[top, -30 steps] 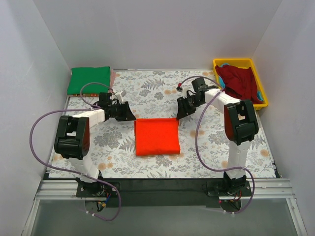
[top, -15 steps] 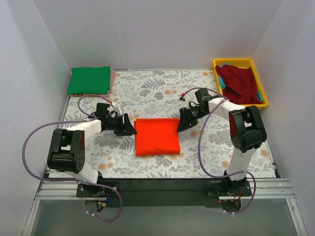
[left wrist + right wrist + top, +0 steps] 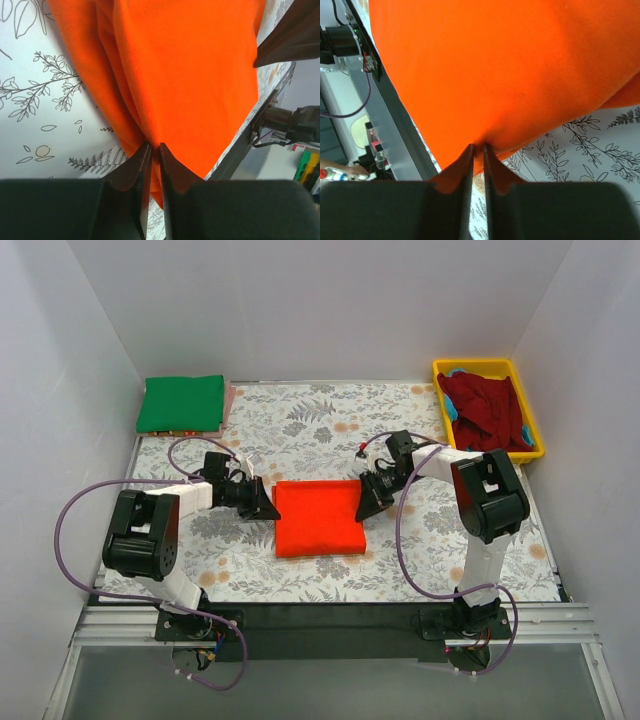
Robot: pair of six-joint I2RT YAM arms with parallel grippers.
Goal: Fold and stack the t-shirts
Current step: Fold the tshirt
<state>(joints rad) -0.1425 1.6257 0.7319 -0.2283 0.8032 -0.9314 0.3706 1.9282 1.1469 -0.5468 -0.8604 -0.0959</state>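
Note:
A folded bright orange-red t-shirt (image 3: 318, 518) lies in the middle of the flowered table cloth. My left gripper (image 3: 270, 508) is at its left edge, jaws shut on the cloth's edge (image 3: 155, 150). My right gripper (image 3: 362, 506) is at its right edge, jaws shut on that edge (image 3: 479, 146). A folded green t-shirt (image 3: 181, 404) lies at the far left corner. A dark red t-shirt (image 3: 487, 406) lies crumpled in the yellow tray (image 3: 490, 368) at the far right.
White walls stand on three sides. A black rail (image 3: 330, 615) runs along the near table edge. Purple cables loop from both arms. A pinkish cloth edge (image 3: 230, 398) shows under the green shirt.
Both grippers have moved toward the near side along the orange-red shirt's side edges and now pinch them. The shirt has stayed in place.

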